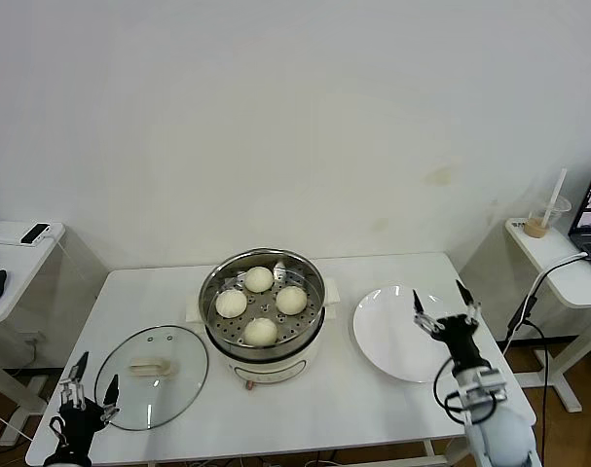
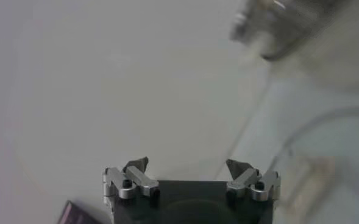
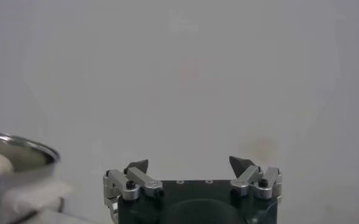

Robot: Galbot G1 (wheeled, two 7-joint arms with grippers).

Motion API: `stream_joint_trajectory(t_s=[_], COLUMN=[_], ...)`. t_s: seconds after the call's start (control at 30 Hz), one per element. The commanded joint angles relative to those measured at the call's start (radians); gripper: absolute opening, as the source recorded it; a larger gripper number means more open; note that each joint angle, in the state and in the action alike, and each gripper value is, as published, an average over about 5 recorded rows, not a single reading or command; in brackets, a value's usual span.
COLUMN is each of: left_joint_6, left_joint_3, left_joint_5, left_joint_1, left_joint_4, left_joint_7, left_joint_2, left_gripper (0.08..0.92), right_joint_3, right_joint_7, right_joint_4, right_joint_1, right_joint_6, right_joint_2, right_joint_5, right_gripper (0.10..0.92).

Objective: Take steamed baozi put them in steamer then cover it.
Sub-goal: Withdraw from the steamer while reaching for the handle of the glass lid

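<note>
A white table (image 1: 159,292) carries the steamer (image 1: 263,304), a shiny steel basket on a white pot base with a front knob, standing at the table's middle. To its right lies a flat white plate (image 1: 397,336); to its left, flat on the tabletop and well apart from the basket's rim, lies the cover (image 1: 151,363), a clear glass lid with a cream handle. All four steamed baozi (image 1: 260,331) sit inside the uncovered basket on its perforated floor. The right gripper (image 1: 441,309) hangs over the plate's near right edge, fingers spread and holding nothing. The left gripper (image 1: 92,385) hovers just beside the lid at the table's front left, fingers likewise apart and empty.
</note>
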Motion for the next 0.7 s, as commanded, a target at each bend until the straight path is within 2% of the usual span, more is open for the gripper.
stream_joint_trajectory(t_s=[0.03, 0.7], left_joint_6=[-0.040, -0.036], left_joint_3=[0.032, 0.137], left_joint_5=[0.331, 0.315], left_joint_1=[-0.082, -0.214], left_joint_4=[0.146, 0.268], left_joint_7=[-0.018, 0.016], left_joint_2=[0.047, 0.094], left_gripper=[0.823, 0.823], right_joint_3=[0.120, 0.140], right_joint_7=[0.015, 0.025], right_joint_4=[0.024, 0.038], right_joint_1=[-0.121, -0.154], right_joint_6=[0.041, 0.046], right_joint_2=[0.072, 0.103], right_joint_5=[-0.029, -0.055], right_gripper=[0.823, 0.823])
